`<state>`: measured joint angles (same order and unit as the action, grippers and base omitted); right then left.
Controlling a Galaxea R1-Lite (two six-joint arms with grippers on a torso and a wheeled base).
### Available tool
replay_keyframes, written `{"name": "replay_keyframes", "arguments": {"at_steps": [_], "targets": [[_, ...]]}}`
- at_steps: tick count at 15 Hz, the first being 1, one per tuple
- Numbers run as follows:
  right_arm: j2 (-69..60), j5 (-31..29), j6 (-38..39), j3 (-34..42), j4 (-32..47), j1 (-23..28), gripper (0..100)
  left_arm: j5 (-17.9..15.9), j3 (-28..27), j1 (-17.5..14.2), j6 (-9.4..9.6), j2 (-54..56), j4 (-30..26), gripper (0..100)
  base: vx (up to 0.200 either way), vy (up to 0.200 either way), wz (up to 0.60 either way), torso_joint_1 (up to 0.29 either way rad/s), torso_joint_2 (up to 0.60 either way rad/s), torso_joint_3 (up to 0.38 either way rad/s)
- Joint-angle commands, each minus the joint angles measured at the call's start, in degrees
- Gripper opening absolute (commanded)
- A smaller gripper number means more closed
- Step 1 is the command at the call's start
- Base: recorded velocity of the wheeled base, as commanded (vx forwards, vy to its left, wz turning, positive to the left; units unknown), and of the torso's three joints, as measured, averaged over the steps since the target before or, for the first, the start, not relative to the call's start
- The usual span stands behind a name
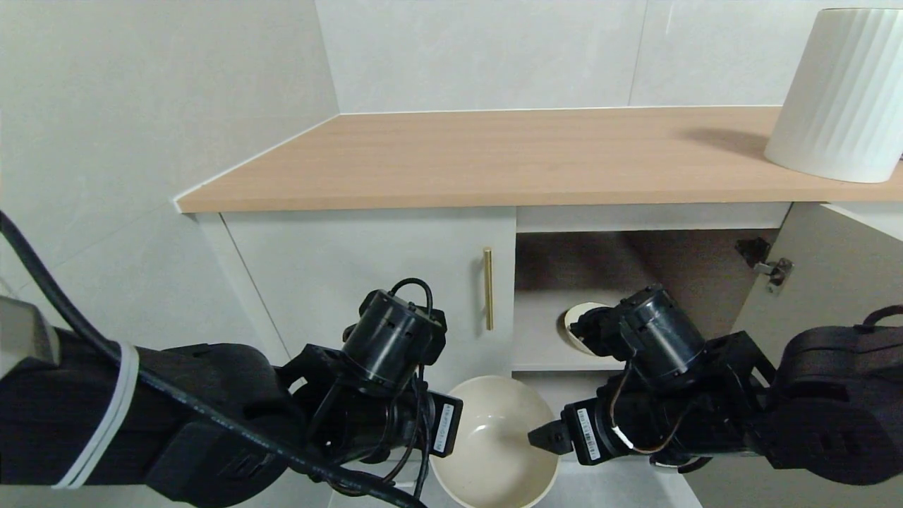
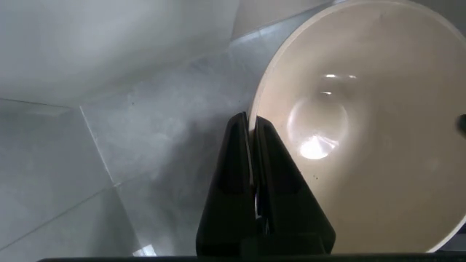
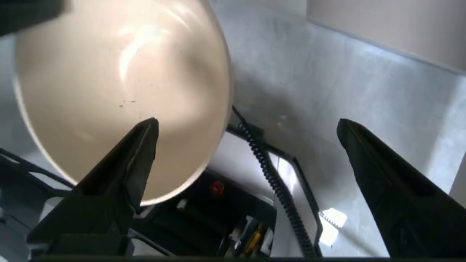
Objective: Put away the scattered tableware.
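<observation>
Fingers (image 2: 234,164) of the left gripper (image 2: 253,127) are pinched tight on the rim of the cream bowl (image 1: 494,444), which is held low between the two arms, in front of the cabinet (image 1: 367,282). The right gripper (image 3: 247,125) has its fingers spread wide, one tip just beside the bowl's opposite rim, contact unclear. A second pale dish (image 1: 582,328) sits on the shelf in the open compartment, partly hidden by the right arm, with the door (image 1: 818,282) swung out at right and a white ribbed container (image 1: 839,99) on the wooden countertop (image 1: 494,155).
</observation>
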<state>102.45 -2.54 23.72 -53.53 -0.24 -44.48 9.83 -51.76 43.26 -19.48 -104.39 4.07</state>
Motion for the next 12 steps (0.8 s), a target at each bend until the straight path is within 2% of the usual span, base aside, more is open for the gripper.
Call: {"name": "replay_keyframes", "arguments": {"at_steps": [1, 4, 5, 12], "targets": [[1.2, 0.0, 0.0, -0.1, 0.0, -0.1, 100, 0.0, 0.0, 0.2, -0.03, 0.2, 0.1, 0, 0.000, 0.000, 0.00, 0.000, 0.00, 0.000], [2.0, 0.0, 0.1, -0.3, -0.3, -0.1, 100, 0.0, 0.0, 0.2, -0.03, 0.2, 0.1, 0, 0.000, 0.000, 0.00, 0.000, 0.00, 0.000], [2.2, 0.0, 0.1, -0.3, -0.3, -0.2, 0, 0.0, 0.0, 0.2, -0.03, 0.2, 0.0, 0, 0.000, 0.000, 0.00, 0.000, 0.00, 0.000], [2.4, 0.0, 0.2, -0.3, -0.3, -0.2, 0, 0.0, 0.0, 0.2, -0.03, 0.1, 0.1, 0, 0.000, 0.000, 0.00, 0.000, 0.00, 0.000]]}}
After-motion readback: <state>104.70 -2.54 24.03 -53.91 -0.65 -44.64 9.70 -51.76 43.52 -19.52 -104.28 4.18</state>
